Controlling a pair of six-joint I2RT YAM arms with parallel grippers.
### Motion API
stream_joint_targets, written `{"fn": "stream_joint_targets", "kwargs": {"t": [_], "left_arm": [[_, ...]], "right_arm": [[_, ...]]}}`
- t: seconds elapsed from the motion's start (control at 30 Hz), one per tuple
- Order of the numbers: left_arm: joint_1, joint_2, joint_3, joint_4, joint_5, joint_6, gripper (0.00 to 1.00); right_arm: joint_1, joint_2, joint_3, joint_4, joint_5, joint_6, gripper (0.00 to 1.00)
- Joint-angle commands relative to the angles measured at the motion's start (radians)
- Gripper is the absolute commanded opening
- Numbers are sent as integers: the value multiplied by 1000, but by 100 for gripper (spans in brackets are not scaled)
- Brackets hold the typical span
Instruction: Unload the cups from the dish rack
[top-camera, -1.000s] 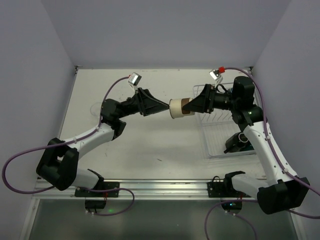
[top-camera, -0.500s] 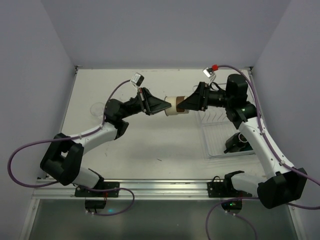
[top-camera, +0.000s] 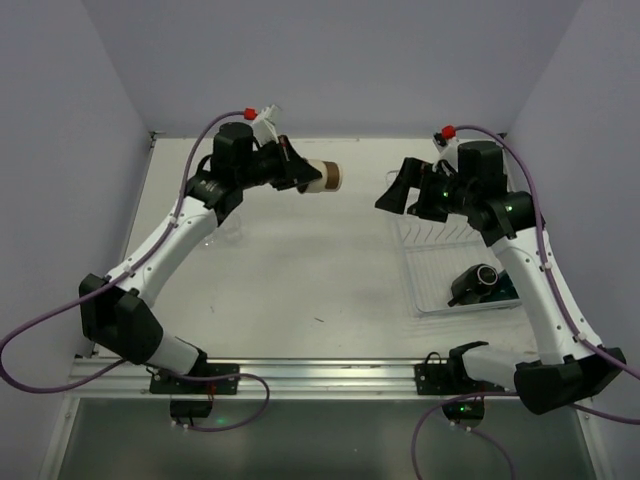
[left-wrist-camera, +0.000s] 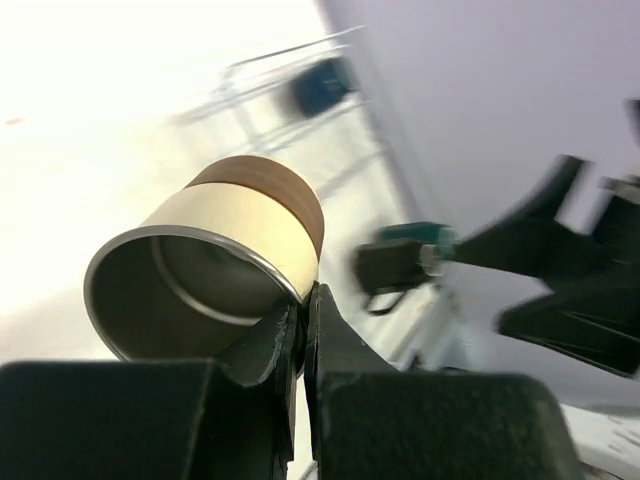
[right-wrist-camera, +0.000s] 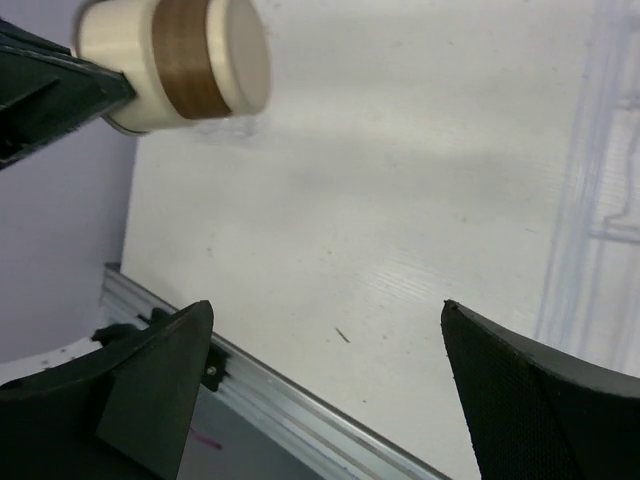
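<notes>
Your left fingers (left-wrist-camera: 335, 345) pinch the cream cup (left-wrist-camera: 240, 235) by its rim, above the desk (top-camera: 300, 270). Your right fingers (right-wrist-camera: 150, 385) are wide open, empty. At least one dark mug (top-camera: 478, 283) is left in the rack (top-camera: 438, 262).

- Robot lab cell, not a kitchen: bare white counter (top-camera: 300, 280) boxed in by plain pale-violet walls (top-camera: 330, 60), the back one just beyond the left pincer (top-camera: 303, 176) and right pincer (top-camera: 383, 203).
- Aluminium rail (top-camera: 320, 372) at the counter's near edge carries bolted arm bases (top-camera: 462, 362); purple cables (top-camera: 40, 318) loop loose.
</notes>
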Motion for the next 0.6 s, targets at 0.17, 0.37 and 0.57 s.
{"fn": "stream_joint_targets", "kwargs": {"t": [0.17,0.37,0.57], "left_arm": [[-55,122,143,-661,-583,385,0],[-124,161,152,-725,-825,399,0],[-124,190,118,-725,-893,416,0]], "right_arm": [[-1,-15,30,-160,205,-52,97],[1,-11,10,-165,230,-52,97],[-1,-26,-46,-155,253,-57,97]]}}
